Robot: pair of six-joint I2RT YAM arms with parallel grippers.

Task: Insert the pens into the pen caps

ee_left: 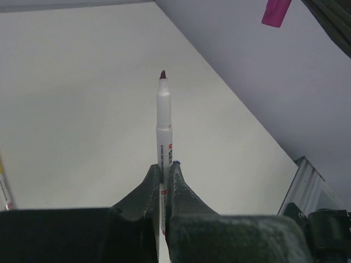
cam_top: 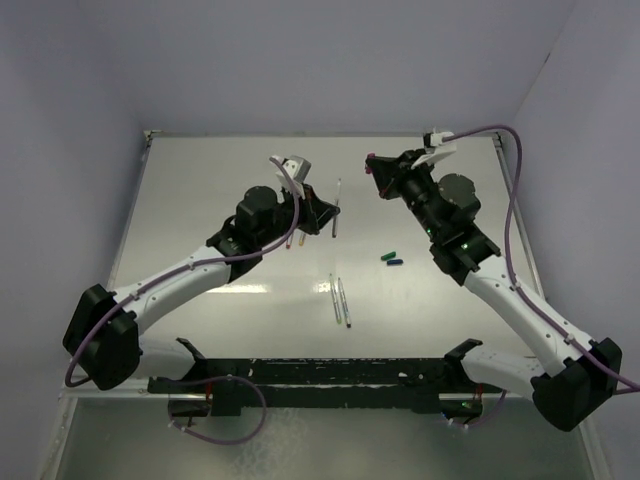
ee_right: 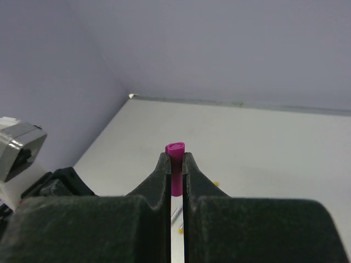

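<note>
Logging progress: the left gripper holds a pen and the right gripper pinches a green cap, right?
No: the right wrist view shows the right gripper pinching a purple cap, not green. The left gripper does hold a pen.

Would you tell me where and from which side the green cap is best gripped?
Probably from straight above, pinching the green cap across its middle: it lies flat, too low for a side approach. Stay clear of the blue cap lying close at its near right.

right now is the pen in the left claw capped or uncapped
Uncapped. The pen shows a bare dark tip beyond the left claw; the purple cap is apart, pinched in the right claw.
</note>
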